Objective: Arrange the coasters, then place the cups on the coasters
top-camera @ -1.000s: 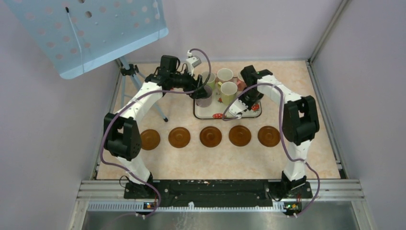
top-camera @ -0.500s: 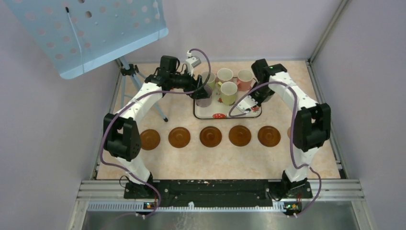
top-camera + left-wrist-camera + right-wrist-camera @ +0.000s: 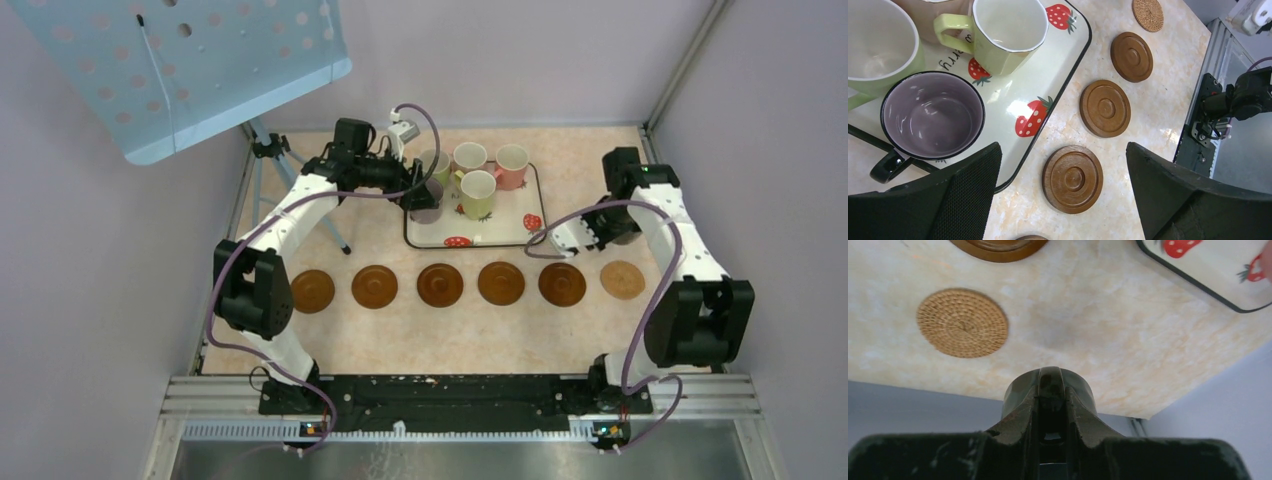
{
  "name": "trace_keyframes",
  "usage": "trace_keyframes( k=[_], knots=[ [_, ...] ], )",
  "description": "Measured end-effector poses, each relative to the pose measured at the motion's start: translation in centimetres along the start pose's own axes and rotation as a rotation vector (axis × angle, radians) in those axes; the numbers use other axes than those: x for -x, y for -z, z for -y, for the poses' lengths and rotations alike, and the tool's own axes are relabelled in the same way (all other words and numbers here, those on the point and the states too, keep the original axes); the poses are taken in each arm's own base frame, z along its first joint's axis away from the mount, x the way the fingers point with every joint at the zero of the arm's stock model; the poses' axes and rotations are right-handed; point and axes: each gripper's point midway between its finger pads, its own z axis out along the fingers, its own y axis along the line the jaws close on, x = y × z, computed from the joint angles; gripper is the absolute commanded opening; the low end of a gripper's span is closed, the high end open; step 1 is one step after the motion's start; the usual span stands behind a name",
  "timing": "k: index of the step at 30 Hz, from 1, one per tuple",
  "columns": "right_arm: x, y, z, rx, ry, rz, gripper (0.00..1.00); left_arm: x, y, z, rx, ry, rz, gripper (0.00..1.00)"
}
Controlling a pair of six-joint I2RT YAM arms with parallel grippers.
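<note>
**A:** Top view?
**B:** 5 round brown wooden coasters (image 3: 440, 285) and 1 tan woven coaster (image 3: 622, 279) sit in a row. 5 mugs (image 3: 478, 192) wait on the white strawberry-print tray (image 3: 538, 205).
**A:** Left wrist?
**B:** The left gripper (image 3: 1063, 150), jaws wide, hovers by the purple-grey mug (image 3: 932, 116), likely its next pick.
**A:** Right wrist?
**B:** The right gripper (image 3: 1050, 410) clamps the dark green-black mug (image 3: 1050, 382) near the tan coaster, probably its destination.

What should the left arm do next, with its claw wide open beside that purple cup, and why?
Probably slide the left gripper sideways over the purple cup and lower it for a grip. Its jaws stand open and empty, the cup sits on the strawberry tray off to one side of them, and the wooden coasters lie bare.
</note>
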Motion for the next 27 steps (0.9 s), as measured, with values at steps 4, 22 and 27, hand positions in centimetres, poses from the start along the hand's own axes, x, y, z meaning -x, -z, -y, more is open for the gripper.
trace_keyframes(
  k=[4, 22, 27],
  knots=[
    [0.4, -0.5, -3.8, 0.024, -0.054, 0.010, 0.00, -0.1, -0.1, 0.1, -0.002, 0.008, -0.004, 0.99],
    [2.1, -4.3, -11.4, 0.019, -0.149, -0.020, 0.00, 0.2, -0.1, 0.3, 0.002, 0.067, 0.005, 0.99],
    [1.4, -4.8, -10.9, -0.008, -0.146, -0.048, 0.00, 0.1, -0.2, 0.2, 0.007, 0.069, 0.006, 0.99]
  ],
)
